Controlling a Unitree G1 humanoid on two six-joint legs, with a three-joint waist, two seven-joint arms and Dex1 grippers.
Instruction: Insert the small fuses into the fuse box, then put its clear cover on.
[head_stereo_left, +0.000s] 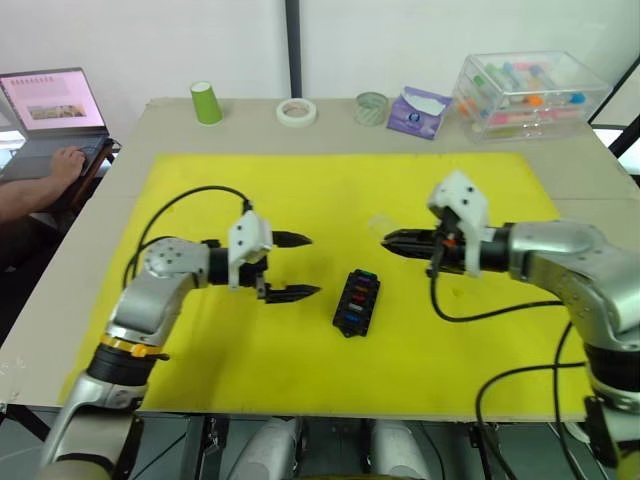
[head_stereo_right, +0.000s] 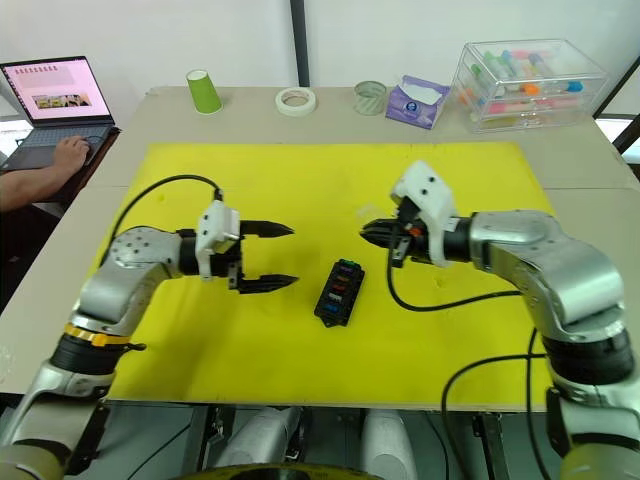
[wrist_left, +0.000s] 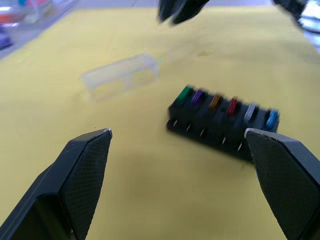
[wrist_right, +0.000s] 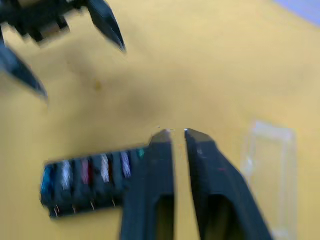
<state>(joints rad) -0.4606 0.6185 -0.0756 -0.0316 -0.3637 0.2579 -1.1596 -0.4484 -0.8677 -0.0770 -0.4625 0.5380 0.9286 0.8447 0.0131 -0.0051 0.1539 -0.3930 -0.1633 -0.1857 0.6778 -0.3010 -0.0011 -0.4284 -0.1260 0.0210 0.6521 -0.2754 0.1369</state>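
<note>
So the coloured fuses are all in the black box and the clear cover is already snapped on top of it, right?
Not quite. The fuses do sit in the box, but the cover is not on it: the left wrist view shows it lying apart on the yellow mat.

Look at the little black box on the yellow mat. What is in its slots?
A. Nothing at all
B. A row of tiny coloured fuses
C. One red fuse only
B: the fuse box holds a row of small fuses, green, purple, amber, red, grey and blue, while the clear cover lies apart on the yellow mat.
</note>
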